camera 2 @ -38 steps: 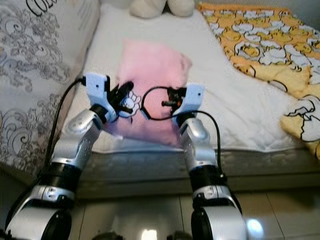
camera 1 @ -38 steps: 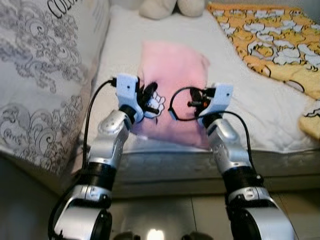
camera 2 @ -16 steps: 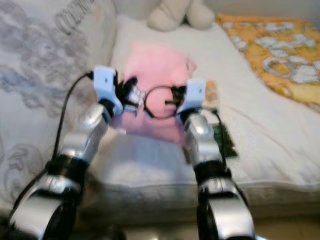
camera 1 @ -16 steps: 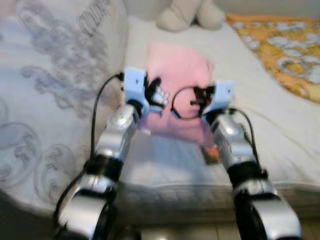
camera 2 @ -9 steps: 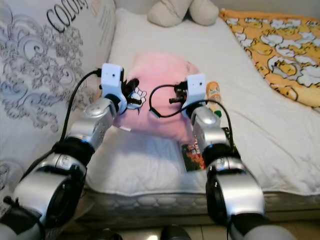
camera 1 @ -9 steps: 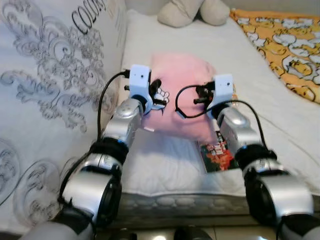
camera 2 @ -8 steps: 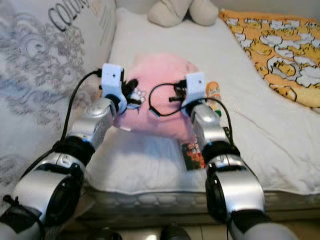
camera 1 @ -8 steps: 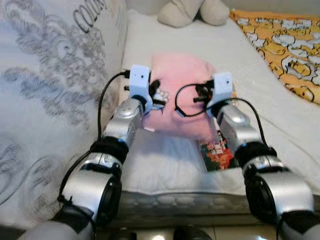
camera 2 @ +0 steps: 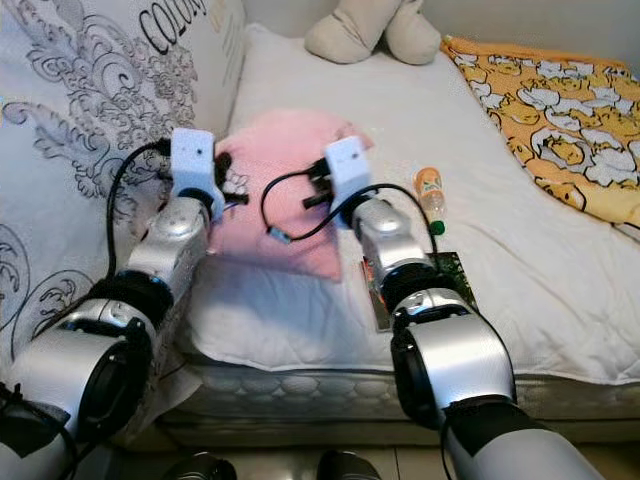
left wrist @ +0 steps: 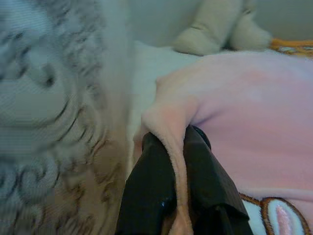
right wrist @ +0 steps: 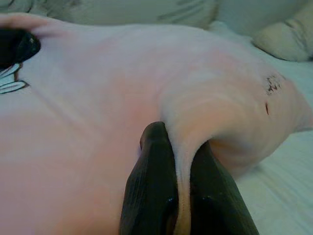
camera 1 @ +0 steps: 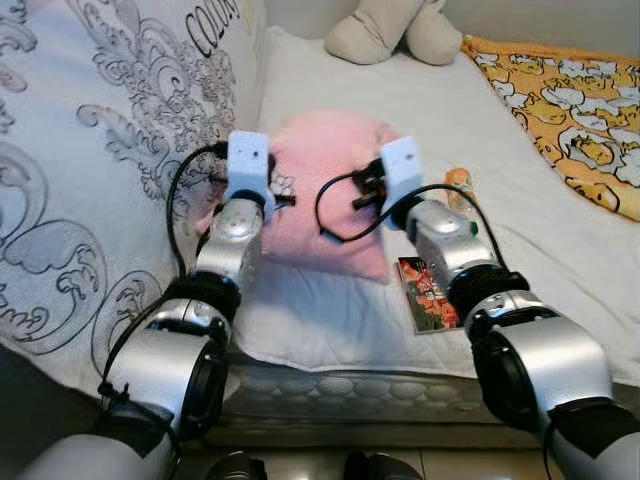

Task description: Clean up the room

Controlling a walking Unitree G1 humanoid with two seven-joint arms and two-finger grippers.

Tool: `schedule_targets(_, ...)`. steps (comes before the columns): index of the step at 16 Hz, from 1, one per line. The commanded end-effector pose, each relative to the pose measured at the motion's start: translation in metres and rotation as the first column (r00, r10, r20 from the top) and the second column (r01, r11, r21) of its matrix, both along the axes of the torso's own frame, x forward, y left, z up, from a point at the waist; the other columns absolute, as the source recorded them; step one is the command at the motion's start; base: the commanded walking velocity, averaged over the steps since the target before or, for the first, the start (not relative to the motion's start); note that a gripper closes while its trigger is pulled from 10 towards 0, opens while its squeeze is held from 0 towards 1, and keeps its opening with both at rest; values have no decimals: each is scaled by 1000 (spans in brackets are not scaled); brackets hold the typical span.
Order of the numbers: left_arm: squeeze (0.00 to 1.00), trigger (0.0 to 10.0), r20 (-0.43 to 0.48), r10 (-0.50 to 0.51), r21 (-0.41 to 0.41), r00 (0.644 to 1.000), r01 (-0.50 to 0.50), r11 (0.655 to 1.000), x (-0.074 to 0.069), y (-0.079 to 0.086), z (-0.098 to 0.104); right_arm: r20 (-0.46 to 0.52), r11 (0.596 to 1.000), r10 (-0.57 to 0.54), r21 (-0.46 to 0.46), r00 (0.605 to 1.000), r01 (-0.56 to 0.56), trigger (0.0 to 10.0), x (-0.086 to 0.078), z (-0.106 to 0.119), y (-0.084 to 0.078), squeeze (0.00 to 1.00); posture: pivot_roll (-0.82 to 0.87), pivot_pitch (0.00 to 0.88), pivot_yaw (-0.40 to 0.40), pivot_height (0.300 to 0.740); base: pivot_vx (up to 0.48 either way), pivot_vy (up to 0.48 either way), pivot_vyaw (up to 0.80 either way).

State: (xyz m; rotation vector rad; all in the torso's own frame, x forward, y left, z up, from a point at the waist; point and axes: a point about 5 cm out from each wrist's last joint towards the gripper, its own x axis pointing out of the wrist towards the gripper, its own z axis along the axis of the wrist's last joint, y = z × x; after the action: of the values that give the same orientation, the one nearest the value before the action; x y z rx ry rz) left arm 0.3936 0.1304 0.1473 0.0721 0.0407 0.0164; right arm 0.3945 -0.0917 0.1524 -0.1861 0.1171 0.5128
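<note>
I've got the soft pink fleece pillow (camera 1: 330, 170) mid-frame, left gripper (left wrist: 177, 196) and right gripper (right wrist: 181, 196) each clamped on a pinch; I'd lift evenly, clear of the white bed (camera 1: 520, 200).

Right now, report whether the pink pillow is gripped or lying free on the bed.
Gripped. The pink pillow has a fold of fabric pinched in the left gripper and another in the right gripper, both shut on it above the mattress.
</note>
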Motion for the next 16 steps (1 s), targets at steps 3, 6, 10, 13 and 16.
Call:
schedule_targets(3, 0, 10000, -84, 212, -46, 974, -216, 975, -15, 31, -32, -47, 994, -89, -69, 995, 85, 10000, -1, -13, -31, 0, 19, 41, -103, 740, 0, 0, 0)
schedule_targets(6, 0, 10000, -130, 141, -96, 981, -154, 983, -27, -7, -53, -63, 981, -62, -189, 996, 49, 10000, -5, -24, -37, 0, 27, 35, -113, 740, 0, 0, 0)
schedule_targets(10, 0, 10000, -149, 62, -122, 987, -80, 989, -32, -35, -57, -54, 962, -63, -271, 997, 46, 10000, -6, -27, -46, 0, 18, 26, -108, 740, 0, 0, 0)
schedule_targets(13, 0, 10000, -153, 56, -111, 987, -73, 991, -32, -35, -58, -74, 964, -78, -262, 994, 56, 10000, -9, -34, -49, 0, 14, 23, -101, 740, 0, 0, 0)
schedule_targets(16, 1000, 10000, -148, 70, -91, 986, -84, 992, -29, -24, -55, -73, 967, -121, -234, 990, 100, 10000, -10, -36, -52, 1000, 13, 19, -97, 740, 0, 0, 0)
